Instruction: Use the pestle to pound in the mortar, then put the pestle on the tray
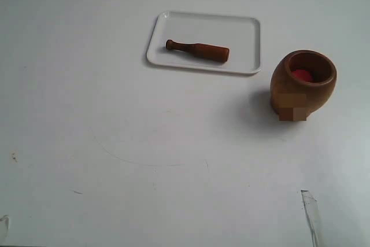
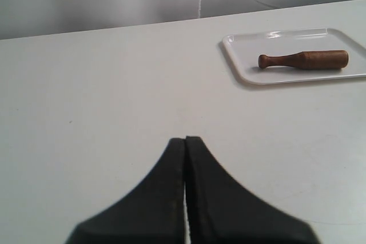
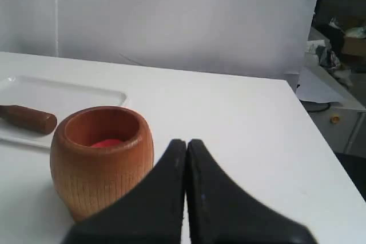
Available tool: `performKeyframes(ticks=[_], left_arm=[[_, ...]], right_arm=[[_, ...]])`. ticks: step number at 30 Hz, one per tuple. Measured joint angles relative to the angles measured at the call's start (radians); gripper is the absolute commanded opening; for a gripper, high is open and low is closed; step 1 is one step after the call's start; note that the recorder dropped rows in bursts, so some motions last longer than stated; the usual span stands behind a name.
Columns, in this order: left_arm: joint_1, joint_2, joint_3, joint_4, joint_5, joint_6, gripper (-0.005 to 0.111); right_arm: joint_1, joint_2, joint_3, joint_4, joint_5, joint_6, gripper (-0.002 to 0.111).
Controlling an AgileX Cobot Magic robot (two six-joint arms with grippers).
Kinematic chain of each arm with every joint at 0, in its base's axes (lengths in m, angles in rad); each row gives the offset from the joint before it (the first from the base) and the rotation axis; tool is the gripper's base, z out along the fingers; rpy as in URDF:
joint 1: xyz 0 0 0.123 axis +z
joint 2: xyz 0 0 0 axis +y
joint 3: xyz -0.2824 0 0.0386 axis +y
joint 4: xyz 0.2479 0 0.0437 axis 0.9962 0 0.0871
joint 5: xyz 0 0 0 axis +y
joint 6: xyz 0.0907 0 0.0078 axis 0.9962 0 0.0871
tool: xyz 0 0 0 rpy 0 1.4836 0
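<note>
Wooden pestle (image 1: 198, 51) on the tray (image 1: 243, 32), well apart from the left claw (image 2: 185, 140)

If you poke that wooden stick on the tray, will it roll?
Probably a bit: the pestle is round and lies on its side. The rim of the tray would likely stop it. It looks like stiff wood, unlikely to bend.

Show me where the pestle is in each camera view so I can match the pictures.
Exterior view: the pestle lies across the middle of the tray, left of the mortar.
Left wrist view: the pestle shows whole, lying on the tray; the mortar is not in it.
Right wrist view: only the pestle's thick end shows, on the tray beyond the mortar.
Shared landmark: the white tray.
</note>
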Motion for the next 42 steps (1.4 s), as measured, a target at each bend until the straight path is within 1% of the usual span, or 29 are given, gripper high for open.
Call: performKeyframes(ticks=[8, 42], left_arm=[[0.0, 0.0, 0.0, 0.0, 0.0, 0.0, 0.0], [0.0, 0.0, 0.0, 0.0, 0.0, 0.0, 0.0]], right_arm=[[0.0, 0.0, 0.0, -0.001, 0.005, 0.074, 0.0], [-0.002, 0.0, 0.0, -0.003, -0.009, 0.09, 0.0]])
